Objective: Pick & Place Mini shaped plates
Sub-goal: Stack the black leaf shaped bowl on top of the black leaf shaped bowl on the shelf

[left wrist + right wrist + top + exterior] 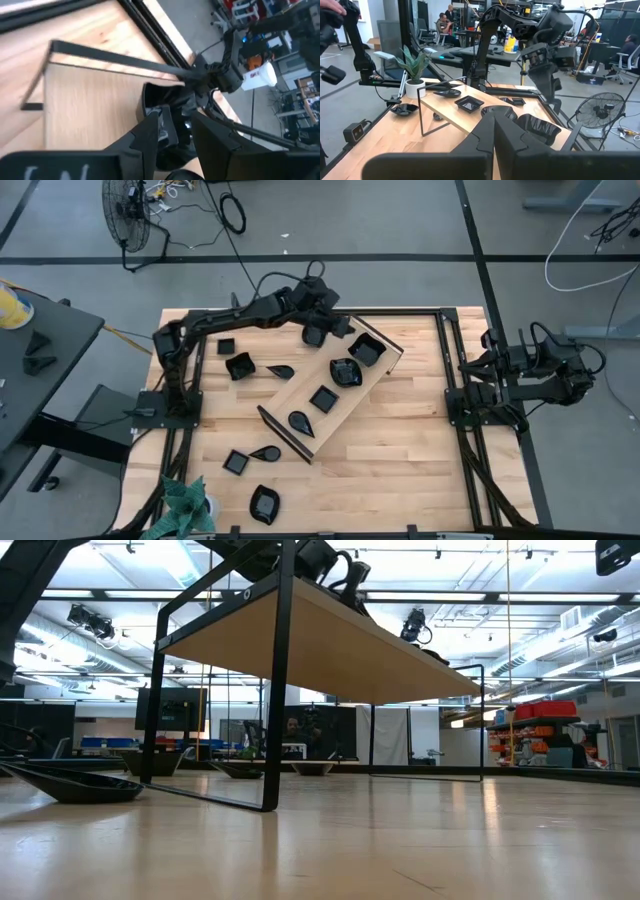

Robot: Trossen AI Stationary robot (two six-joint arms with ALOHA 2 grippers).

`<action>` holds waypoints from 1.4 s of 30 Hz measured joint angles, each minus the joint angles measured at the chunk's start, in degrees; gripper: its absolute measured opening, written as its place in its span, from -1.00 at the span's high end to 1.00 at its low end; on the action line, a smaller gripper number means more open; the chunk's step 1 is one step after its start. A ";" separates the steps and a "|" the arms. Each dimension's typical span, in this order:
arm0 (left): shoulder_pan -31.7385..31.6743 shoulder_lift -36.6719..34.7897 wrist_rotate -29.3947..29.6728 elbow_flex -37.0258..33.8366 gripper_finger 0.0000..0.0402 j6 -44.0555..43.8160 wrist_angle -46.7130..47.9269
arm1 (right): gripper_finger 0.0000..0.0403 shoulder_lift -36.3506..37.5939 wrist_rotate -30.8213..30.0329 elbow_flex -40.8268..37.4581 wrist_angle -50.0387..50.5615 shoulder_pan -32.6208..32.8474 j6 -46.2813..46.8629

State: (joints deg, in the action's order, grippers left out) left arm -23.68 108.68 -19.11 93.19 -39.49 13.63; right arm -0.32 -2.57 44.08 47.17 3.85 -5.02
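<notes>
Up at the tray's far end, the left gripper (316, 332) hangs over a wavy-rimmed plate (365, 350); its fingers (159, 131) stand somewhat apart, straddling that plate's rim in the wrist view, and whether they touch it I cannot tell. Just beside the gripper, on the tray (385, 368), the plate sits at the end nearest the table's far edge. Farther along the same tray lie three more: a round-wavy plate (345, 372), a square plate (323, 398) and a teardrop plate (301, 422) near the tray's black end.

Off the tray, toward the left arm's base, three plates lie on the table (420, 430): a small square (226, 346), a wavy dish (240, 366) and a teardrop (281, 370). Well beyond the tray's other end are three more: a square (236, 463), a leaf shape (266, 452) and a wavy one (264, 504) near the table's front edge. A potted plant (185, 505) stands at the front corner.

The tray's raised black frame (280, 680) fills much of the low view.

The right gripper (494, 131), fingers pressed together and empty, waits at the table's right side, well apart from the tray.
</notes>
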 joint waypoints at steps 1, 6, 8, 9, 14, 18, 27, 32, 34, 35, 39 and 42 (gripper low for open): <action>-0.46 -0.48 -0.01 -0.01 0.37 0.10 0.64 | 0.95 0.00 0.00 -0.01 0.01 -0.01 0.00; -2.14 -1.70 2.09 0.02 0.28 1.53 1.24 | 0.95 0.02 0.00 -0.01 -0.03 -0.01 0.00; -2.71 -1.70 2.55 0.02 0.22 2.50 1.42 | 0.95 0.02 0.00 -0.01 0.01 -0.01 -0.02; -3.01 -1.70 2.44 0.02 0.18 2.53 1.49 | 0.95 0.04 0.00 -0.01 -0.04 0.01 0.00; -3.55 -1.70 2.74 0.02 0.00 2.74 3.02 | 0.95 0.02 0.00 -0.01 0.00 0.00 0.00; -4.14 -1.70 2.73 0.02 -0.11 3.34 4.34 | 0.95 0.02 0.00 -0.01 -0.04 -0.01 -0.02; -7.01 -1.70 5.52 0.00 -0.10 5.50 14.94 | 0.95 0.02 0.00 -0.01 0.00 0.00 0.00; -8.32 -1.70 9.98 -0.02 -0.06 7.69 21.02 | 0.95 0.02 0.00 -0.01 -0.01 0.00 0.00; -9.02 -1.70 10.01 -0.03 -0.05 8.63 22.69 | 0.95 0.02 0.00 -0.01 -0.01 -0.01 0.00; -9.34 -1.68 10.04 -0.07 -0.05 8.71 23.21 | 0.95 0.02 0.00 -0.01 -0.01 0.01 0.00; -10.61 -1.66 10.12 -0.07 -0.05 8.71 24.29 | 0.95 0.02 0.00 -0.01 -0.01 -0.01 0.00; -11.15 -1.12 10.17 -0.07 -0.05 8.68 24.13 | 0.95 0.02 0.00 -0.01 -0.01 -0.01 0.00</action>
State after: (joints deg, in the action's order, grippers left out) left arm -34.83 107.56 -8.95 93.12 -30.82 37.76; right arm -0.30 -2.57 44.07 47.16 3.84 -5.02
